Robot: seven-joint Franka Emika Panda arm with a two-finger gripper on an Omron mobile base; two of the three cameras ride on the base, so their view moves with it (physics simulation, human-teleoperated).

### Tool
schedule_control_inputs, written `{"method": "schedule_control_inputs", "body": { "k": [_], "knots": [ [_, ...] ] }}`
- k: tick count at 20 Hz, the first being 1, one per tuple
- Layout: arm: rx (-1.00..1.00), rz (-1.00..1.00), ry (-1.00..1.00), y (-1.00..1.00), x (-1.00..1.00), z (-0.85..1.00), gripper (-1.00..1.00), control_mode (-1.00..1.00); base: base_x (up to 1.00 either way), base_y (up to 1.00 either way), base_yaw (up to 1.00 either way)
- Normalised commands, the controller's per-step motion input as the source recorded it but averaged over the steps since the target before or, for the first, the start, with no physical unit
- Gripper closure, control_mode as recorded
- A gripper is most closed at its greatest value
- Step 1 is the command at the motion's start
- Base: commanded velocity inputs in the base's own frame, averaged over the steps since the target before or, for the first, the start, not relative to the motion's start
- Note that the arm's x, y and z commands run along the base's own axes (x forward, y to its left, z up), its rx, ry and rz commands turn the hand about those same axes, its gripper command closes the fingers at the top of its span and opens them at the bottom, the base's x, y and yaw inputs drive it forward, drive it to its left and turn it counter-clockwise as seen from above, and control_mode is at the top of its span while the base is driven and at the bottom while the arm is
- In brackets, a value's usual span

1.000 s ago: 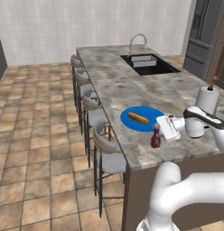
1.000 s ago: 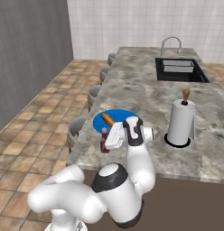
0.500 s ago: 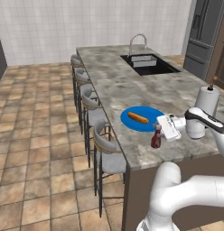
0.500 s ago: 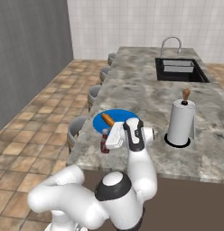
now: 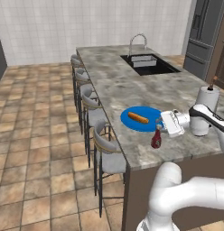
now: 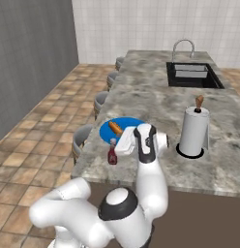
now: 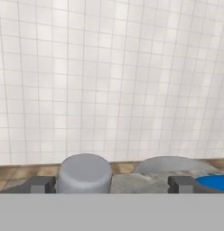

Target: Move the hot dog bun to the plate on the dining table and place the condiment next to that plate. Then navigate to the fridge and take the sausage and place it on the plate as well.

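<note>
The blue plate lies on the marbled table, near its long edge on the stool side. The hot dog bun rests on the plate, roughly at its centre, lying flat; in the right base view it appears on the same plate as an orange-tan bun.

The condiment, a dark red bottle, stands upright on the table just beside the plate, on the side toward the table's near end and close to the edge. The right base view confirms the bottle upright and apart from the plate rim.

The pincer sits level with the top of the bottle, pointing toward the stool side. In the hand view its two dark fingertips stand spread wide, with a grey pale cap between them, nearer the left tip; whether either tip touches it cannot be determined. The jaws are spread and pinch nothing.

A paper towel roll stands upright on the table beyond the arm, well apart from the plate. A sink with faucet occupies the far part of the table. Grey stools line the table's long side. The fridge stands in the far corner.
</note>
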Motion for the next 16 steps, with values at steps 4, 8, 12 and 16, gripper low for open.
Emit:
{"method": "schedule_control_inputs", "body": {
  "k": [4, 8, 12, 16],
  "knots": [
    [0.00, -0.05, -0.01, -0.08, -0.23, 0.46, -1.00, -1.00, 0.00, 0.00, 0.00],
    [0.00, -0.04, -0.04, -0.01, -0.48, 0.51, -1.00, -1.00, 0.00, 0.00, 0.00],
    [0.00, -0.05, -0.01, 0.00, -0.66, 0.58, -1.00, -1.00, 0.00, 0.00, 0.00],
    [0.00, -0.08, 0.00, 0.05, -0.77, 0.63, -1.00, -1.00, 0.00, 0.00, 0.00]
  ]
}}
